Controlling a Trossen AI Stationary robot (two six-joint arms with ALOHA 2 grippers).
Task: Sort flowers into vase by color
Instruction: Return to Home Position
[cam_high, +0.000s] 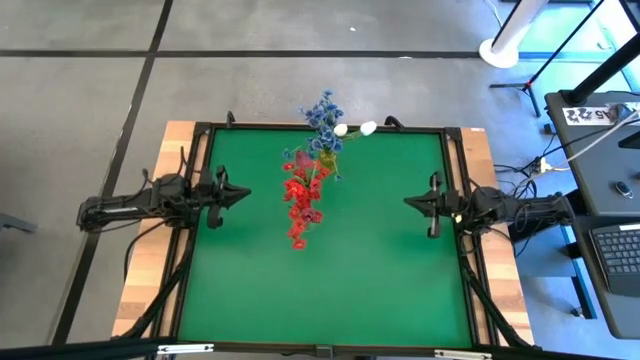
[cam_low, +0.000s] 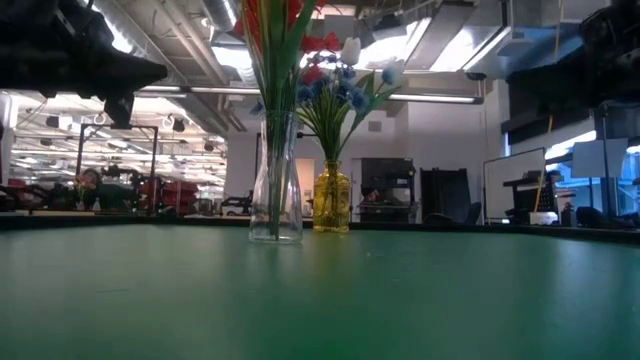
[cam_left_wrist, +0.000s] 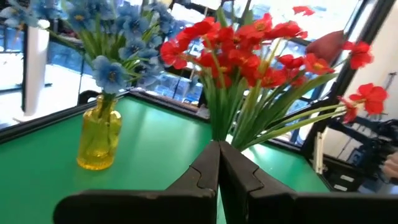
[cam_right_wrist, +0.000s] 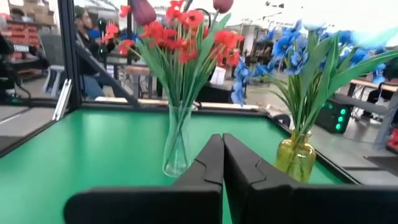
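Two vases stand near the 12 o'clock edge of the green mat (cam_high: 380, 290), just beside each other. The transparent vase (cam_low: 275, 190) holds the red flowers (cam_high: 300, 200), whose blooms fan out toward the mat's centre. The yellow vase (cam_low: 331, 200), toward 1 o'clock of it, holds the blue sprigs (cam_high: 322, 112) and the white buds (cam_high: 355, 129), which lean out over the mat's far border.

At 9 o'clock the left gripper (cam_high: 245, 193) hangs over the mat's edge, its jaws pressed together on nothing. It points at the red bunch, and its own jaws hide the glass vase from that wrist's camera. At 3 o'clock the right gripper (cam_high: 407, 202) mirrors it, jaws likewise pressed together and empty, well apart from both vases.

Off the table, toward 3 o'clock, a laptop (cam_high: 620, 250) lies on a dark bench. A white tag (cam_high: 590, 113) toward 2 o'clock bears dark characters too small to read surely. A white stand base (cam_high: 503, 50) sits on the floor at 1 o'clock. A person (cam_right_wrist: 84, 28) shows in the room beyond the mat.
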